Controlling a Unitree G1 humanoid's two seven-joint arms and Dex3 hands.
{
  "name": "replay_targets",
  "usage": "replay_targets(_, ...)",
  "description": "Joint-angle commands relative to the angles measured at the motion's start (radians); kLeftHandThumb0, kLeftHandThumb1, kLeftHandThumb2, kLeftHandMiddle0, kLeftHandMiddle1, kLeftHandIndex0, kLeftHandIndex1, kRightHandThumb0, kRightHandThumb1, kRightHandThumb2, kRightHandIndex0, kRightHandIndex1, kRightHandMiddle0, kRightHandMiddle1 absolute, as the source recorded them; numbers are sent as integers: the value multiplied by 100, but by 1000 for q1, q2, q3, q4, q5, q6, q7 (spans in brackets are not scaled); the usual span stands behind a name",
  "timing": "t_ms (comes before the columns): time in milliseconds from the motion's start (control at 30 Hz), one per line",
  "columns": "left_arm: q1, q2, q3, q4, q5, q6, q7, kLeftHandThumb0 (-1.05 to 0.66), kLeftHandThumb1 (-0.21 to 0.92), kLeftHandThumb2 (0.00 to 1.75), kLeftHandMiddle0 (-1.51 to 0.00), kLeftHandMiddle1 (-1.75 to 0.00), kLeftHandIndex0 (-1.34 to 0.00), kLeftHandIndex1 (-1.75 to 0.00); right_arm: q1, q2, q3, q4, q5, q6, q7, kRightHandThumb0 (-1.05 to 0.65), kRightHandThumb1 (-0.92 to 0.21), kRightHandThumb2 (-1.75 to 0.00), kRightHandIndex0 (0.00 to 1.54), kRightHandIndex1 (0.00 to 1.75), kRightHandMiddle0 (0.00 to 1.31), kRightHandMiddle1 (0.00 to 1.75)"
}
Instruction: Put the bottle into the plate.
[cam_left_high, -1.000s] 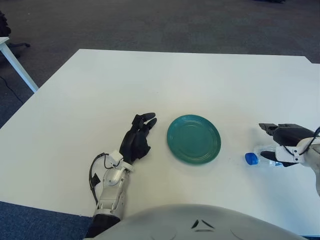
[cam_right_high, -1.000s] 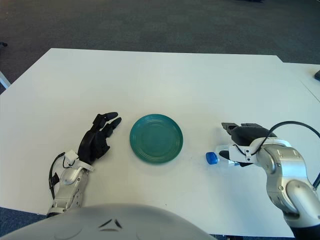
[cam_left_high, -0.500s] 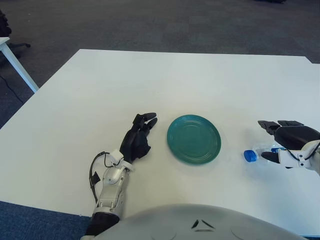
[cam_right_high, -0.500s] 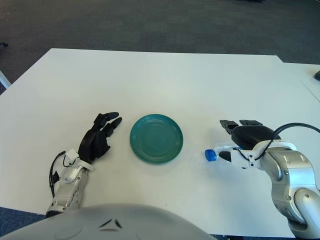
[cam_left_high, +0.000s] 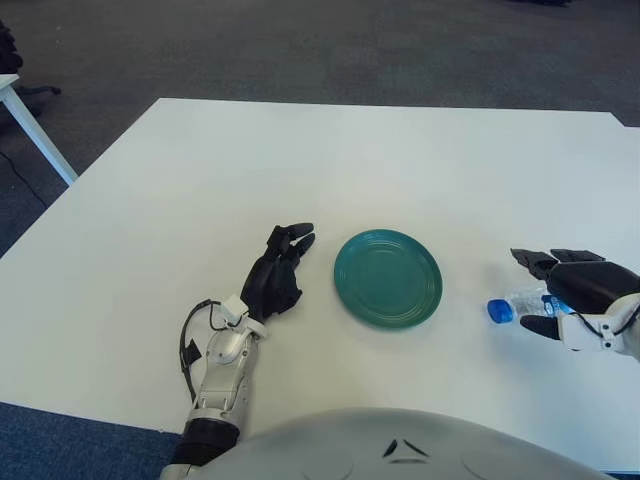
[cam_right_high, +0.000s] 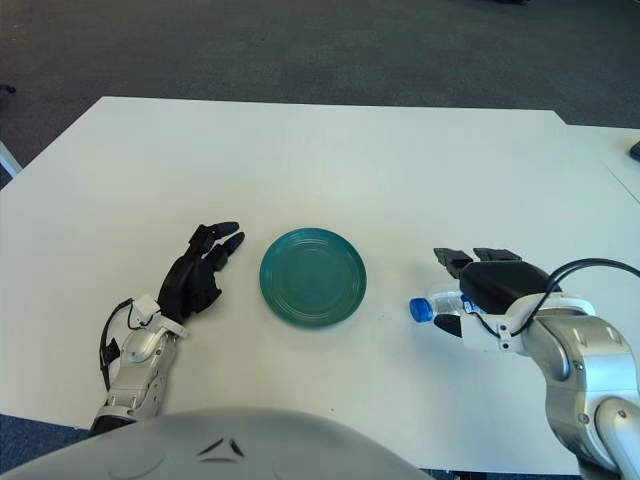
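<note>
Right of the green plate (cam_right_high: 312, 277), the right hand (cam_right_high: 480, 292) hovers over a blue-capped plastic bottle (cam_right_high: 437, 305), fingers wide open. Left hand (cam_right_high: 198, 275) shows left of the plate, fingers loosely extended.

My right hand (cam_right_high: 478, 292) is sitting at about four o'clock in the view, forearm coming in from five o'clock, silver wrist bent so the palm is facing nine o'clock. Two black fingers (cam_right_high: 447, 259) are stretching out level toward nine o'clock, and the thumb is curling in beneath them, but the hand is wide open and gripping nothing. My left hand (cam_left_high: 275, 279) is showing at seven o'clock, forearm rising from six, fingers loosely extended toward one o'clock and gripping nothing.
</note>
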Motion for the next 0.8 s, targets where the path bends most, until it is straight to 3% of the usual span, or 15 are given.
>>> replay_targets(0, 30, 9, 0, 24, -1, 58, -1, -74, 92, 94, -33, -24, 0, -98, 24, 8, -31, -34, 0, -26, 5, -105, -92, -79, 0, 0, 0, 0)
replay_targets(267, 30, 12, 2, 0, -15, 124, -2, -75, 92, 92, -34, -24, 0, -101, 82, 28, -73, -60, 11, -104, -19, -105, -92, -79, 0, 0, 0, 0)
replay_targets(767, 45, 26, 5, -13, -6, 84, -9, -73, 92, 94, -35, -22, 0, -100, 83, 67, -49, 2, -47, -153, -42, -105, -92, -80, 0, 0, 0, 0)
